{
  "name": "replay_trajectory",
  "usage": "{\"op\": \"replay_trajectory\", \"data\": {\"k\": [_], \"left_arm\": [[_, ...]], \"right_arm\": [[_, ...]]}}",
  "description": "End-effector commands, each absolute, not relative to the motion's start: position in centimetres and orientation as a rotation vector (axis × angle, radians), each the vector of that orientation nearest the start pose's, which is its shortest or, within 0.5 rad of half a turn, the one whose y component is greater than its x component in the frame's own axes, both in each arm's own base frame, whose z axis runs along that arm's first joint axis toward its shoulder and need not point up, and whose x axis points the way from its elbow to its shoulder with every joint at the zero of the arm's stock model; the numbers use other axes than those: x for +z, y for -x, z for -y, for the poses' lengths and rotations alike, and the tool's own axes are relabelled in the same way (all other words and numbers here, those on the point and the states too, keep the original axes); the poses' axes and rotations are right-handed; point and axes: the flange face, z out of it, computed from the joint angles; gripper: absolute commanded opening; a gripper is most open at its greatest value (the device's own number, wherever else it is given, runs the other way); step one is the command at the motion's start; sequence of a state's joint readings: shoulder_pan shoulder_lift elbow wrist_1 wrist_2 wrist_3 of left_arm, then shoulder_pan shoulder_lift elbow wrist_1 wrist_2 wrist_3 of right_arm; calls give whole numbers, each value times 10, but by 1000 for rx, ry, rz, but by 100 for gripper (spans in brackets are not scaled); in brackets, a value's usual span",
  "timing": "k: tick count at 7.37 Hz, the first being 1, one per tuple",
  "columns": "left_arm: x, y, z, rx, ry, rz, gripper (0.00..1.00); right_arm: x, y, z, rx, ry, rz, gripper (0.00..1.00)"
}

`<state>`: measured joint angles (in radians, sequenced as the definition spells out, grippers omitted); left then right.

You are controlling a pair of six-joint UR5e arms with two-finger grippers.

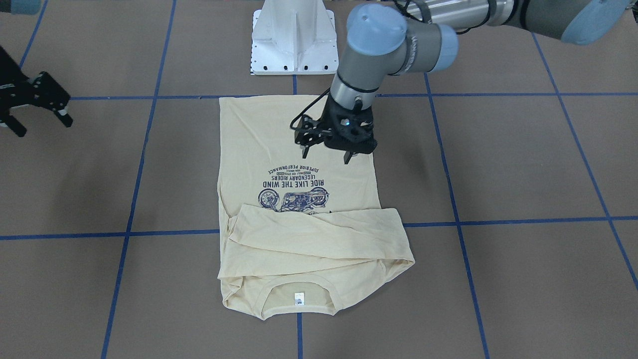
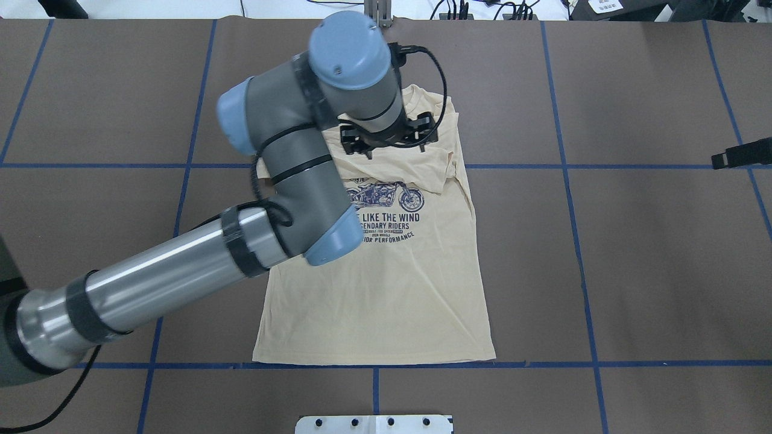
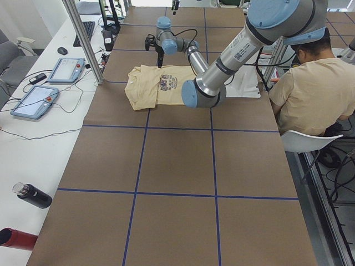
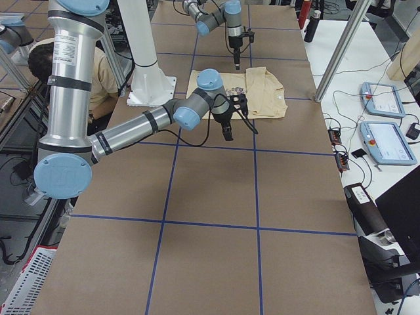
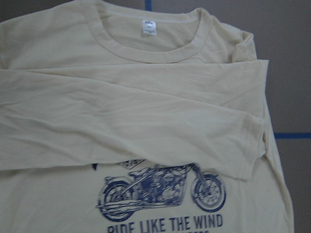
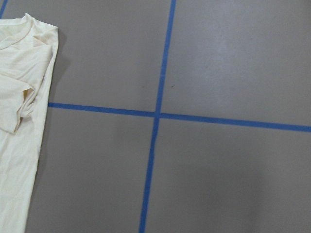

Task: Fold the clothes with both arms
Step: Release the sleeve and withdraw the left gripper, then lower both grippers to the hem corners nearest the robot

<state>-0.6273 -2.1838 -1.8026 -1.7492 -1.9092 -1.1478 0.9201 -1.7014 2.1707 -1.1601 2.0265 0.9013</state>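
Currently the cream-yellow long-sleeved shirt [image 1: 259,149] lies flat on the brown worktop [image 1: 523,159], print side up. Its hem is toward the robot's white pedestal [image 1: 294,40] and its collar is away from it. Both sleeves [image 1: 319,234] are folded across the chest, covering the upper edge of the navy motorcycle print [image 1: 294,187]. The white neck label [image 1: 299,297] shows inside the collar. The left gripper [image 1: 325,157] hangs above the shirt, its fingers [image 1: 347,157] spread and holding nothing. The right gripper [image 1: 44,127] sits well apart from the shirt over bare worktop, its fingers [image 1: 64,117] likewise spread and empty.
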Motion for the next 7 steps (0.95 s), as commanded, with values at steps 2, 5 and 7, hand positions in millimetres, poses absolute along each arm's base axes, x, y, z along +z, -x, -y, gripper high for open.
{"op": "replay_trajectory", "data": {"k": [2,5,7], "left_arm": [[259,-401,373,29,-317,-954,100],[316,-433,290,6,-267,-1007,100],[322,-469,236,-37,-200,-1007,98]], "right_arm": [[343,322,289,123,-314,925,99],[276,413,228,165,-282,786,99],[267,432,200,176,-286,794,99]]}}
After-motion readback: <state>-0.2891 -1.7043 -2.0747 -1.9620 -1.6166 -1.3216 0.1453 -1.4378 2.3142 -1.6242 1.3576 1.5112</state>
